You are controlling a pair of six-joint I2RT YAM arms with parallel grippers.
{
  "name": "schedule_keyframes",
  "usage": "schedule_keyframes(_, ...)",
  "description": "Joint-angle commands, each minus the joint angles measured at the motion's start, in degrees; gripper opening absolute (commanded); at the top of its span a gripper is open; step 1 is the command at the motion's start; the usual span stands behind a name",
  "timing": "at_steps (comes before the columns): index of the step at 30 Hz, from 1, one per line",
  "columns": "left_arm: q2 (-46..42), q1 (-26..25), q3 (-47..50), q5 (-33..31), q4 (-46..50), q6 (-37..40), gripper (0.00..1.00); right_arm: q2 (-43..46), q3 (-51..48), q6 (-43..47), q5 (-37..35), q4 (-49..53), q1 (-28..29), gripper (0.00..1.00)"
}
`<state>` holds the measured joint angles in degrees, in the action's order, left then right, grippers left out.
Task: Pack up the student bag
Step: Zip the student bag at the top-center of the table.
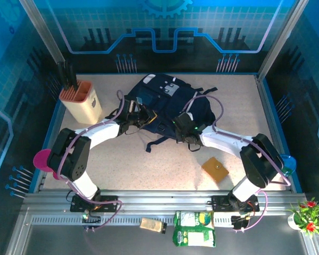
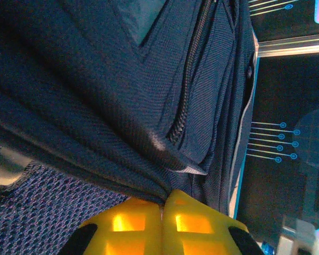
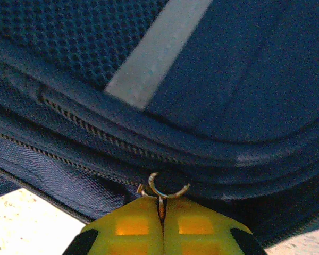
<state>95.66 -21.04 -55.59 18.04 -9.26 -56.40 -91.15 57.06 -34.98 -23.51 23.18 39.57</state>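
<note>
We see the student bag (image 1: pixel 165 109) lying flat on the surface, midway between the side edges and nearer the far edge than the near one; it is dark navy fabric, rumpled, with its grey-white patch (image 1: pixel 167 87) facing up at the far end; dark straps (image 1: pixel 155 142) trail toward the near edge; close up, we find woven cloth bunched in folds beside a zip (image 2: pixel 187 79), a pale stripe (image 3: pixel 154 53), and a small metal ring (image 3: pixel 167 187) at a zip line.
</note>
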Motion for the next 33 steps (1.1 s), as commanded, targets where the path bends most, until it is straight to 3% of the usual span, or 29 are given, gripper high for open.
schedule_keyframes(1, 0.55, 2.61, -2.75, -1.91, -1.12, 2.91, 0.00, 3.42, 0.71, 4.99, -10.76, 6.63, -1.50, 0.03)
schedule_keyframes(6, 1.87, 3.63, -2.96, -1.69, -1.44, 3.38, 0.00, 5.24, -0.08, 6.79, -11.03, 6.32, -4.33, 0.02)
schedule_keyframes(9, 1.78, 4.22, -2.66, -1.07, -1.61, 3.67, 0.00, 5.67, 1.71, 9.53, -7.53, 3.74, -3.83, 0.01)
schedule_keyframes(14, -1.79, 6.43, 1.68, 1.46, -4.14, 2.16, 0.32, 3.75, 7.89, 15.01, 0.64, 0.60, -1.59, 0.00)
schedule_keyframes(20, -7.31, 8.67, 7.57, 5.86, -7.06, -1.11, 0.50, -0.22, 15.32, 15.85, 9.80, -0.06, 0.72, 0.00)
schedule_keyframes(26, -9.33, 8.32, 14.07, 8.11, -17.01, -10.72, 0.54, -3.31, 19.51, 13.69, 15.52, -0.27, 2.67, 0.00)
schedule_keyframes(33, -4.23, 6.67, 17.67, 8.63, -30.85, -19.36, 0.50, -5.08, 20.46, 11.25, 18.59, -1.20, 3.95, 0.00)
